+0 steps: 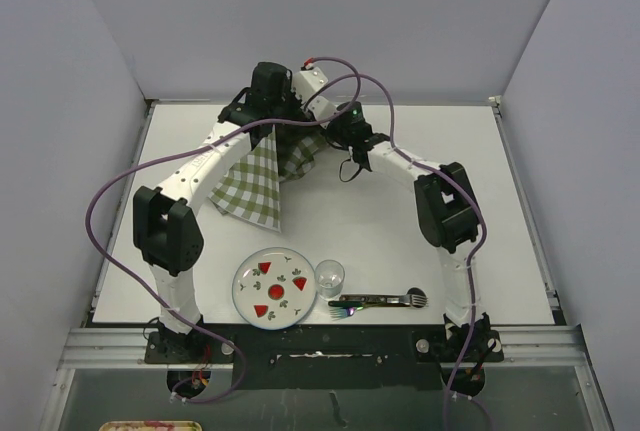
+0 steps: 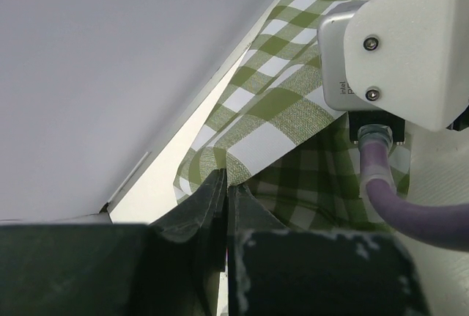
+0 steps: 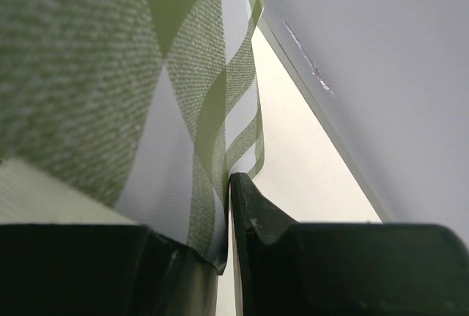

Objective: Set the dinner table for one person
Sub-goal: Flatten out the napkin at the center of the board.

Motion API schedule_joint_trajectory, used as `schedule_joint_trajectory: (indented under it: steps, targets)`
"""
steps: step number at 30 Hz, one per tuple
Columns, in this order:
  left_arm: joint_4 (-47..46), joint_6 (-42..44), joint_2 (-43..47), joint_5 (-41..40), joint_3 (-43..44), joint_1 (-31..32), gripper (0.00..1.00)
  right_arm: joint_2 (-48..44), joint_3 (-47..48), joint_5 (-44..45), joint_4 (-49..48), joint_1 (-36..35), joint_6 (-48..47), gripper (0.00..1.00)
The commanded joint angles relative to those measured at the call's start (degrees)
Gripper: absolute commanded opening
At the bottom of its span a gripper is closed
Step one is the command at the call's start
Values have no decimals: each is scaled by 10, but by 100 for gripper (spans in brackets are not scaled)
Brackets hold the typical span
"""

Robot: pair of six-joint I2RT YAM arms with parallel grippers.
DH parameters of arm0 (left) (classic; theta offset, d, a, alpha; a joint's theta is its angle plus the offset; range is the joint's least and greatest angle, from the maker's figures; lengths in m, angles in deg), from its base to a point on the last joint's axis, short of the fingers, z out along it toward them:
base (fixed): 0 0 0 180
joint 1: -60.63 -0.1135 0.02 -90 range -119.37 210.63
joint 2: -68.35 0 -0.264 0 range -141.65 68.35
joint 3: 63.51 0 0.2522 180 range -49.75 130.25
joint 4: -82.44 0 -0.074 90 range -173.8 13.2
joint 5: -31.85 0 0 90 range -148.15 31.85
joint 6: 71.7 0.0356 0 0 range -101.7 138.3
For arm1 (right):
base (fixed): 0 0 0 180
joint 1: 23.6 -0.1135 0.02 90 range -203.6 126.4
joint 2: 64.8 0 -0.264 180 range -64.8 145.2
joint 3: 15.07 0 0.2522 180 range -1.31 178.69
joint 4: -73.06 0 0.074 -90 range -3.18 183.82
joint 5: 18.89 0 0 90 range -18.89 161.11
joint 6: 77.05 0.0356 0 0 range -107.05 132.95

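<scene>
1. Nearest the arm bases, a metal rail (image 1: 330,336) runs along the near edge of the dinner table (image 1: 510,221).
2. Just beyond it stand a patterned plate (image 1: 272,290), a clear glass (image 1: 330,275) just to its right, and cutlery (image 1: 378,301) lying crosswise right of that. The cutlery pieces overlap and are hard to tell apart.
3. Both arms arch over the table's middle; a purple cable (image 1: 110,191) loops out past the left edge.
4. Toward the far side, a checked cloth (image 1: 255,186) hangs bunched, its lower corner reaching the tabletop. The arms hide its top edge from above.
5. Up close, the left gripper (image 2: 226,202) is pressed together on a fold of cloth; the right wrist's white camera housing (image 2: 399,45) sits close beside it.
6. The right gripper (image 3: 229,206) likewise pinches a cloth edge, and the fabric fills the upper left of that view.
7. Grey walls (image 1: 60,101) hem in the left, right and far edges; the table's right end lies bare.
</scene>
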Motion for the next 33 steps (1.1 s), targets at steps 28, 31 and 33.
schedule_joint_trajectory:
  steps: [28,31,33]
  targets:
    - [-3,23,66,21,-13,11,0,-31,67,-17,32,2,36,0]
    - [-2,20,69,20,-16,11,0,-34,72,-3,31,3,29,0]
    - [1,15,71,19,-16,11,0,-41,74,11,27,4,18,0]
